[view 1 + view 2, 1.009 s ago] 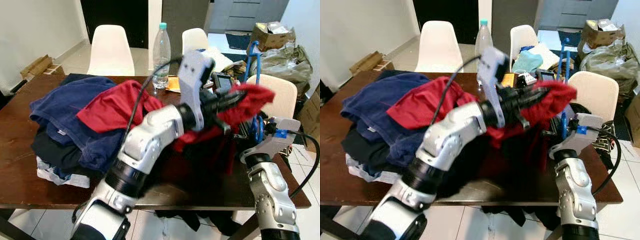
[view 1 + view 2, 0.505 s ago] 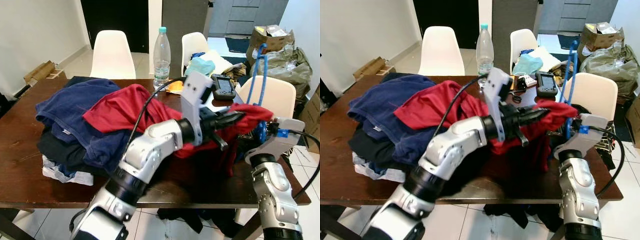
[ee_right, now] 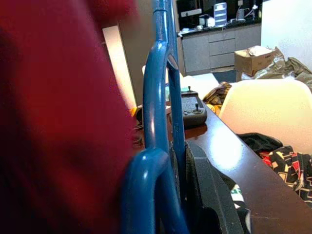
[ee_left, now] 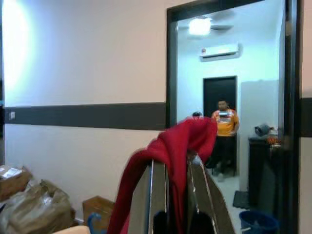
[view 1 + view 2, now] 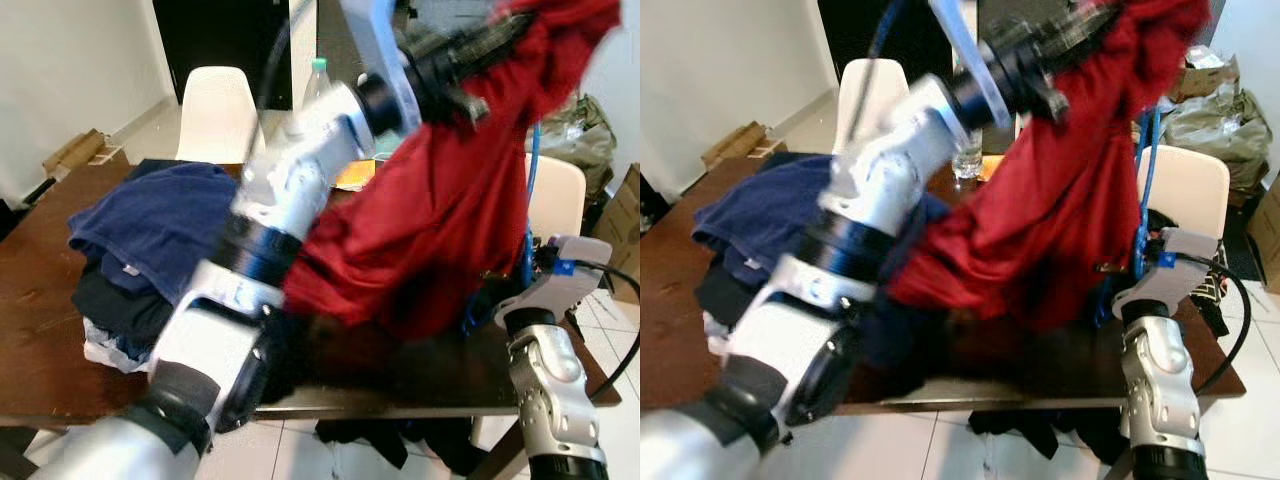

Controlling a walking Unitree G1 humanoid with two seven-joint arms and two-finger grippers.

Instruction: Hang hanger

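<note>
in the left eye view our left gripper (image 5: 470, 45) is raised high at about 1 o'clock, its fingers clenched on a red garment (image 5: 440, 210) that drapes down in front of us to the brown counter (image 5: 40, 300). the whole left arm is blurred. at 9 o'clock a pile of navy clothes (image 5: 140, 225) lies on the counter, with a white chair (image 5: 215, 110) behind it and a water bottle (image 5: 316, 85) near the far edge. at 3 o'clock the blue hanger (image 5: 531, 200) stands upright just beside the red garment, rising from where our right wrist sits; a second white chair (image 5: 557, 195) is behind it.

the right eye view gives the same scene: the red garment hangs from the raised left gripper, the blue hanger runs upright at 3 o'clock, and the right arm's silver forearm (image 5: 1155, 370) stands below it at 4 o'clock.

in the left wrist view the two black fingers (image 4: 156, 195) pinch the red cloth, which folds over their tips. beyond them a person in an orange shirt (image 4: 224, 131) stands in a doorway.

in the right wrist view the right gripper (image 3: 183, 190) has its fingers grasping the hanger's blue tube, which runs straight up along them. the red garment is blurred close against the hanger. farther along the counter lies a black controller (image 3: 192, 109).
</note>
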